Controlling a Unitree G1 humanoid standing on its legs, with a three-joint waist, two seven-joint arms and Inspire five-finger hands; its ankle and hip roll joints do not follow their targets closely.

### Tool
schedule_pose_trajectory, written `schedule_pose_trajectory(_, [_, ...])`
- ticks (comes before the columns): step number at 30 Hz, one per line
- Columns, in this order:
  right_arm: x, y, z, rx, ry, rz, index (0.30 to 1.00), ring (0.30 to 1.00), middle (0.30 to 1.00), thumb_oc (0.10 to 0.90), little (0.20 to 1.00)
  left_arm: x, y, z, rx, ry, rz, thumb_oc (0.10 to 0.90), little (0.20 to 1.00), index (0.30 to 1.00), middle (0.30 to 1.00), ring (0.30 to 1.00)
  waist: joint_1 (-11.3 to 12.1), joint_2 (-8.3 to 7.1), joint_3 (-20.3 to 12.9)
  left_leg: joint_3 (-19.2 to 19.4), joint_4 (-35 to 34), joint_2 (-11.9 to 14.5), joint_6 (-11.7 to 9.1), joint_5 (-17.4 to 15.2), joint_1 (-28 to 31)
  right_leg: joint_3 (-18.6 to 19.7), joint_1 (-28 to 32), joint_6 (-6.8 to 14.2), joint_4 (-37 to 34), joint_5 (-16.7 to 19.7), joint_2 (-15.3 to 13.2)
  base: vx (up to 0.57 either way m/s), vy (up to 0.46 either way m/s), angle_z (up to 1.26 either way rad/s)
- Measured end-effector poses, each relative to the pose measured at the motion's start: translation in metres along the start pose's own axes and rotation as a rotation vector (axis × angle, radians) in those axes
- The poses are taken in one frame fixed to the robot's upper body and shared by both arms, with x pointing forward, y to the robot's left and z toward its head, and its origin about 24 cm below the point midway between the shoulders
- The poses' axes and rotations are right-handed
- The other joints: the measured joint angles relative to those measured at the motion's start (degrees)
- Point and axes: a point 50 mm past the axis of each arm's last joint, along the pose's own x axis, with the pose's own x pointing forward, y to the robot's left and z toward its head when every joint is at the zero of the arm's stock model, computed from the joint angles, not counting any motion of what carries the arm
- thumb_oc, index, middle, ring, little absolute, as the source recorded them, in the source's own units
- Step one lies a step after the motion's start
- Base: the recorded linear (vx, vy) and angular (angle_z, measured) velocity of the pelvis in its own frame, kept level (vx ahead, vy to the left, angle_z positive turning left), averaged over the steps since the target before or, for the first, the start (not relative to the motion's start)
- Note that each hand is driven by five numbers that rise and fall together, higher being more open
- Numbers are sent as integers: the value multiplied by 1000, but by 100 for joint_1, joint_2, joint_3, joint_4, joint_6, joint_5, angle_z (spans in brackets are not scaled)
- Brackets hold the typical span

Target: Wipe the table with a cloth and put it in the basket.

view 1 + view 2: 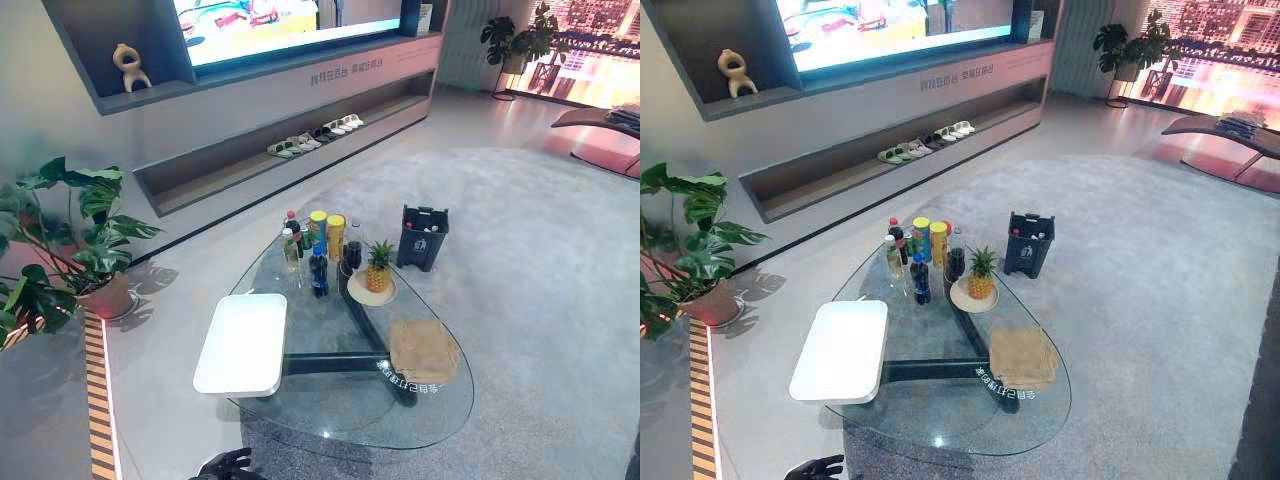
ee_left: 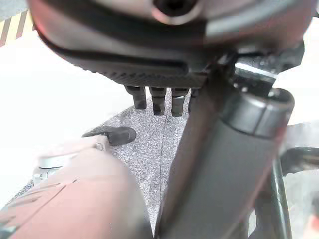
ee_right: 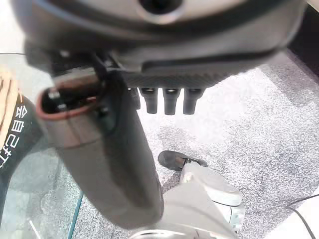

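Note:
A folded tan cloth (image 1: 423,350) lies on the right side of the glass table (image 1: 340,415), near its edge. On the carpet just beyond the table stands a dark basket (image 1: 422,238) with a few things in it. My left hand (image 1: 228,466) hangs low before the table's near edge, well short of the cloth. In its wrist view the left hand (image 2: 149,69) has relaxed fingers (image 2: 157,102) that hold nothing. My right hand (image 3: 189,59) hangs beside the table's right edge, fingers (image 3: 169,102) relaxed and empty, with the cloth (image 3: 5,99) off to its side.
A white tray (image 1: 243,342) takes up the table's left part. Several bottles and cans (image 1: 318,250) and a pineapple (image 1: 378,268) on a plate crowd the far end. A potted plant (image 1: 70,240) stands on the floor at the left.

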Motion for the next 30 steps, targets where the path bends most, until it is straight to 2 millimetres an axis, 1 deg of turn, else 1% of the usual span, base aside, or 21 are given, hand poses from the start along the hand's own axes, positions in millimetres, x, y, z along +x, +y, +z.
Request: schedule_pose_trajectory(30, [0,0,0,1,0,0,900,900,900,800,900,0,1,0,0,0,22,800,900,900,900,900,1,-6,5,0,4,-1,0,1,4,0,4,5,0,4,1,-9,-1,-1])
